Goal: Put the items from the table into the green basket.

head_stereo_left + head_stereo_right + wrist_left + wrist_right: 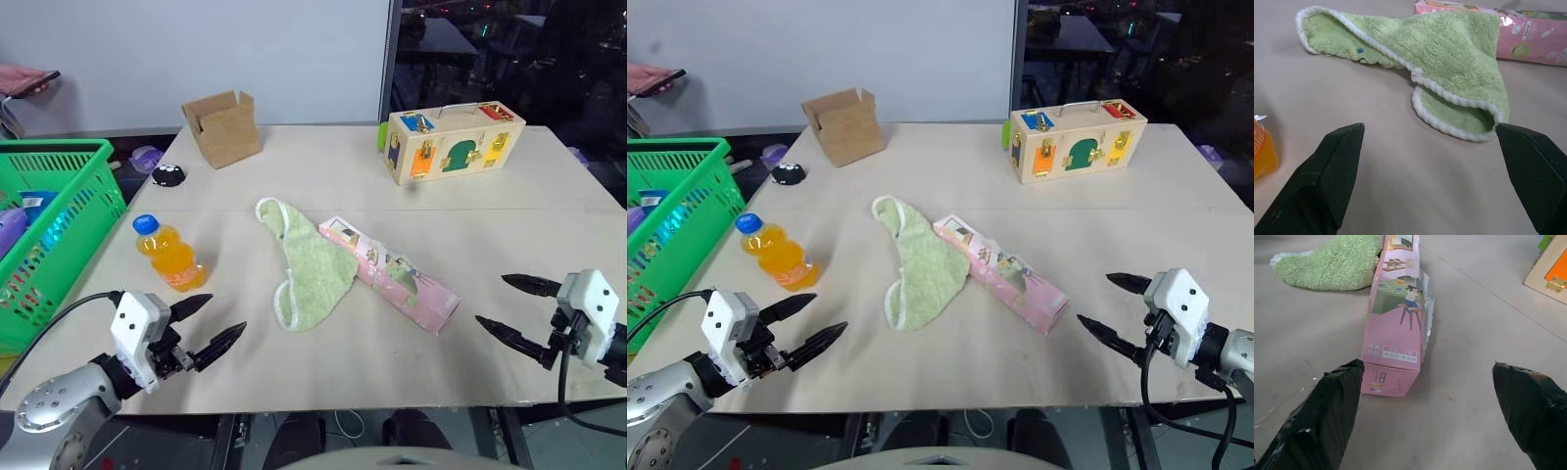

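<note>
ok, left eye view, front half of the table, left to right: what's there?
basket → left gripper → cloth → carton → right gripper

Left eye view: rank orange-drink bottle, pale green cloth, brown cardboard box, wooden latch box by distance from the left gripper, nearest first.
From the left gripper:
1. Orange-drink bottle with blue cap, just ahead, on the basket side.
2. Pale green cloth, mid-table, towards the right.
3. Open brown cardboard box, far edge.
4. Wooden latch box, far right corner.
</note>
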Tool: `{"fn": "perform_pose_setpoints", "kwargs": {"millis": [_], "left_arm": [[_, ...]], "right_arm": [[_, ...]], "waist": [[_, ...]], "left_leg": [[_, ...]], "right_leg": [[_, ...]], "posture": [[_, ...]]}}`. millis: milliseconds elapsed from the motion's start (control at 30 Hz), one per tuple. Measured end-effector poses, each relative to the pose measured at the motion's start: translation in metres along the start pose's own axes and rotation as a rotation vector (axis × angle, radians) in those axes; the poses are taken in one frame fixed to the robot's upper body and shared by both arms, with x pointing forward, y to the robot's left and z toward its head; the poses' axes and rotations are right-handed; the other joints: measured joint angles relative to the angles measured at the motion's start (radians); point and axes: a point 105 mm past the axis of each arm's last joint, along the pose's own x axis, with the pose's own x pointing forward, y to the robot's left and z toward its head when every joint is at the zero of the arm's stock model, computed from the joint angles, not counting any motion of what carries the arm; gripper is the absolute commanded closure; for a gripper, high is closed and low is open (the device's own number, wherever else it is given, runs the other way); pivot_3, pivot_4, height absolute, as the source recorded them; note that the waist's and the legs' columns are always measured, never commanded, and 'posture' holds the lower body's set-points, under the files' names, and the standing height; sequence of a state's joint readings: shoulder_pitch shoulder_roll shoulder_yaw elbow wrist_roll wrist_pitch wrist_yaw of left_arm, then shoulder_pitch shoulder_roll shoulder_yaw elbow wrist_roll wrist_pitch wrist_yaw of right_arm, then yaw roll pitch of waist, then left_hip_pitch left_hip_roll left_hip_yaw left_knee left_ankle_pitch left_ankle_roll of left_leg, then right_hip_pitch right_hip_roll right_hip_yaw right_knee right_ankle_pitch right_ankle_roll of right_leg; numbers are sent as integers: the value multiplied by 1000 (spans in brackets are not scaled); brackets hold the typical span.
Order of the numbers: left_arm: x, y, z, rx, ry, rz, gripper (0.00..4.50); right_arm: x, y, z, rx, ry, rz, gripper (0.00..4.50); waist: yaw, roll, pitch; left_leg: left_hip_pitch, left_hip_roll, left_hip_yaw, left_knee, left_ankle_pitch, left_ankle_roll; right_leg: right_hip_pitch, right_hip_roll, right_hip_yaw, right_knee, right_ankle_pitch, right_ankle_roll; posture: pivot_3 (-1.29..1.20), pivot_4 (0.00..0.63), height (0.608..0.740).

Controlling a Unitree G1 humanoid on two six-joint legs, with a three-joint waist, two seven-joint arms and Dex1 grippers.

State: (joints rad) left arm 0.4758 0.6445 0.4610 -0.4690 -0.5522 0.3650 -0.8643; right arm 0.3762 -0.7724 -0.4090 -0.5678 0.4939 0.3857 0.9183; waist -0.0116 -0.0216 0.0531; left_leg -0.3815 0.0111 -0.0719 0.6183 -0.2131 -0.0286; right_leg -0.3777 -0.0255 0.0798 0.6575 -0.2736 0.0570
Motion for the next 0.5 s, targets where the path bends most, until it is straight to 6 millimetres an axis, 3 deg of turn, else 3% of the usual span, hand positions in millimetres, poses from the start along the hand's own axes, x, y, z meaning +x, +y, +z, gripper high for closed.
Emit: {"fn": "perform_pose_setpoints", "kwargs": {"millis": [167,333,500], "left_arm": [[2,-3,3,-26,-7,-9,0],[10,-7,24,-30,-58,-43,0],[15,-9,32,-22,-68,-38,0]], "right_arm": [[2,0,6,-17,-39,-4,36],[6,5,30,-100,-135,30,36],[16,9,42,-122,-171,59,36]], "waist": [[0,0,0],[0,0,0],[-1,0,0]], "left_leg": [[0,0,0,0,0,0],[0,0,0,0,0,0],[0,0,0,0,0,0]], "right_leg": [[0,0,0,0,0,0],[1,0,0,1,0,0],[1,1,0,1,0,0]], "posture": [[47,0,740],[49,0,740],[48,0,740]]}}
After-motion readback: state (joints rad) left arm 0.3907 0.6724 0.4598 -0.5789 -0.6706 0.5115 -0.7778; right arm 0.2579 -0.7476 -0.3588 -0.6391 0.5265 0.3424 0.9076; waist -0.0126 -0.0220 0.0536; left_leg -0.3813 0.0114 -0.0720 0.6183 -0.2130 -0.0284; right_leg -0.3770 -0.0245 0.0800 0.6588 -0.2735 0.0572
